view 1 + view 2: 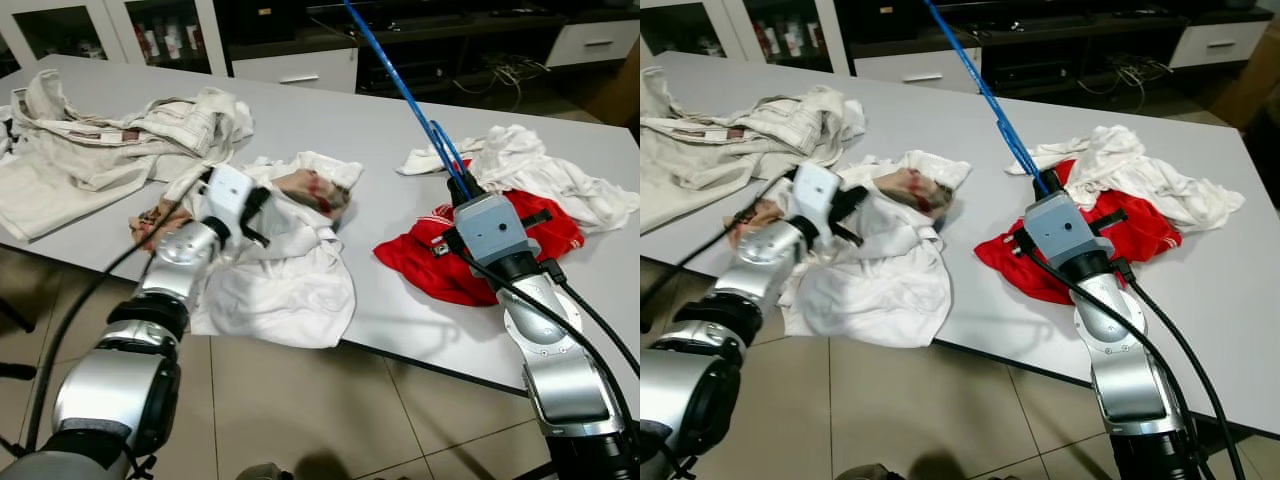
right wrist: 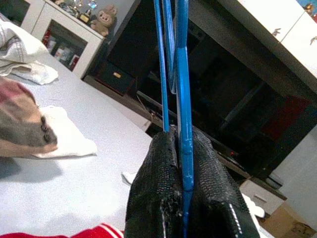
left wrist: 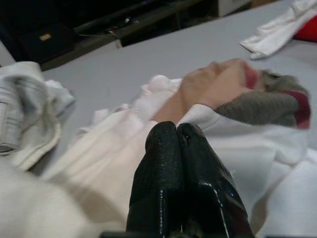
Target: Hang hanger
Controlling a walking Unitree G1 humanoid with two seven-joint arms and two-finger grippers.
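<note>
- Blue hanger [image 1: 400, 95] stands tilted above the grey table [image 1: 330, 125], clamped between the right gripper [image 2: 181, 163] fingers.
- Red garment [image 1: 450, 250] lies just under that gripper, beside a white shirt [image 1: 530, 165].
- Left gripper [image 3: 177, 148], fingers pressed together with nothing between them, moves over a white cloth pile [image 1: 290, 270].

One blue hanger [image 1: 400, 95], two end effectors, and four clothing heaps on one table [image 1: 330, 120].

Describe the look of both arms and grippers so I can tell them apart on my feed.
Both arms are silver segmented metal with black joints and black cables alongside. The left gripper has glossy black fingers behind a white wrist block; the right gripper has textured black fingers behind a grey-blue one.
</note>
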